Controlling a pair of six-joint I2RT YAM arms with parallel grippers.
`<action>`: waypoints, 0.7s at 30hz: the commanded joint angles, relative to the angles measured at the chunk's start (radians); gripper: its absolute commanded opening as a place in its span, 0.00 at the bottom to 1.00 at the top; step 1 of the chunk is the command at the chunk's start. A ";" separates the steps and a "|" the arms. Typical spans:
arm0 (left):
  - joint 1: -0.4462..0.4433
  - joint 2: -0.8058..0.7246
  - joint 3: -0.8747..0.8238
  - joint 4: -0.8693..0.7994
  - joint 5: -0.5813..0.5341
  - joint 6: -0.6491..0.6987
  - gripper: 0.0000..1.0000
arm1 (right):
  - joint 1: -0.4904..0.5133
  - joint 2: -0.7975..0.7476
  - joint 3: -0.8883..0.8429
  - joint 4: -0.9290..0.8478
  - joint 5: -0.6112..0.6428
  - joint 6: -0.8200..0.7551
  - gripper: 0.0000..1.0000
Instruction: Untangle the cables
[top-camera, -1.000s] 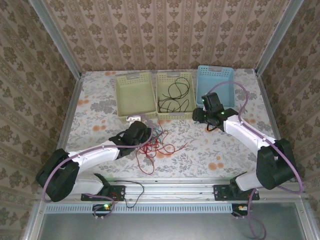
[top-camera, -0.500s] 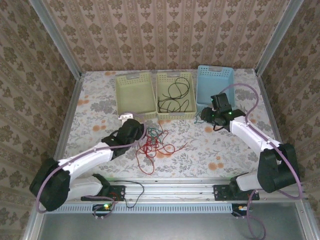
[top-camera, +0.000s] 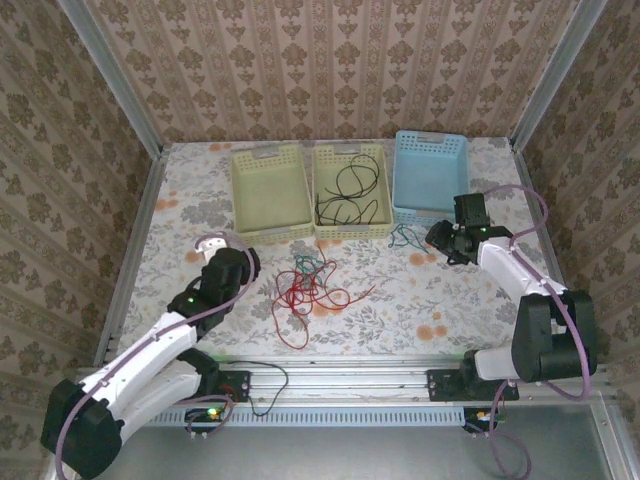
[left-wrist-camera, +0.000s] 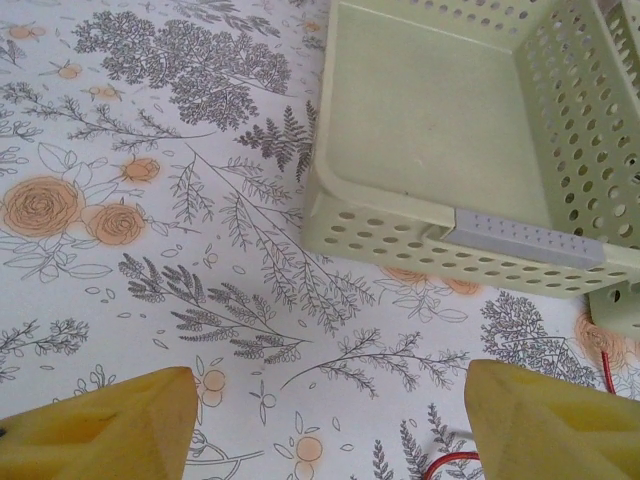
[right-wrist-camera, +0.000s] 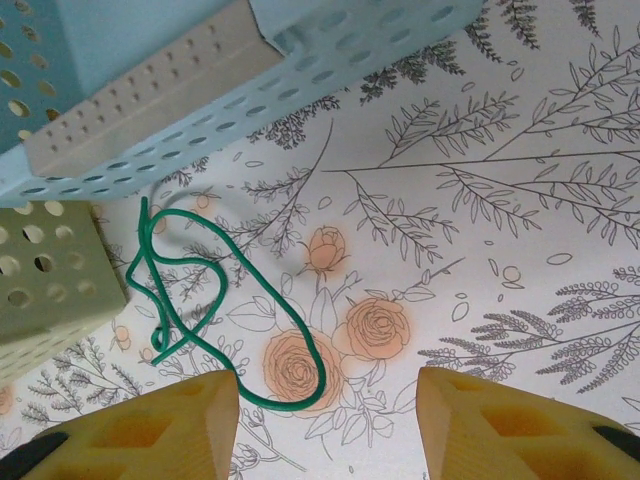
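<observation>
At the left we saw the left end effector over the floral surface, released: in its wrist view the two yellow fingers stood wide apart with nothing between them, only bare surface. Just ahead of it sat the left pale-green basket, whose near corner and inside we saw with nothing in it. A short bit of red cable peeked in at the bottom edge near one finger. Right of that arm, the red cable lay loose on the surface in a looping tangle, with a teal cable crossing its far end; both were apart from either end effector. Behind the tangle the middle basket held a black cable in loose loops. Further right a green cable lay on the surface just in front of the blue basket. In the right wrist view this green cable sat by the corners of the blue basket and the middle basket, its near loop close to one finger. The right end effector was released too, gap clear, gripping nothing.
</observation>
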 joint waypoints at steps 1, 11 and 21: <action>0.006 -0.002 -0.022 -0.012 0.009 -0.029 0.72 | -0.004 0.010 0.007 -0.019 -0.014 0.000 0.52; 0.003 0.123 -0.019 0.075 0.078 -0.047 0.74 | 0.000 0.141 0.058 0.027 -0.037 -0.016 0.52; -0.065 0.274 0.002 0.158 0.090 -0.064 0.74 | 0.088 0.195 0.027 0.062 -0.096 -0.001 0.50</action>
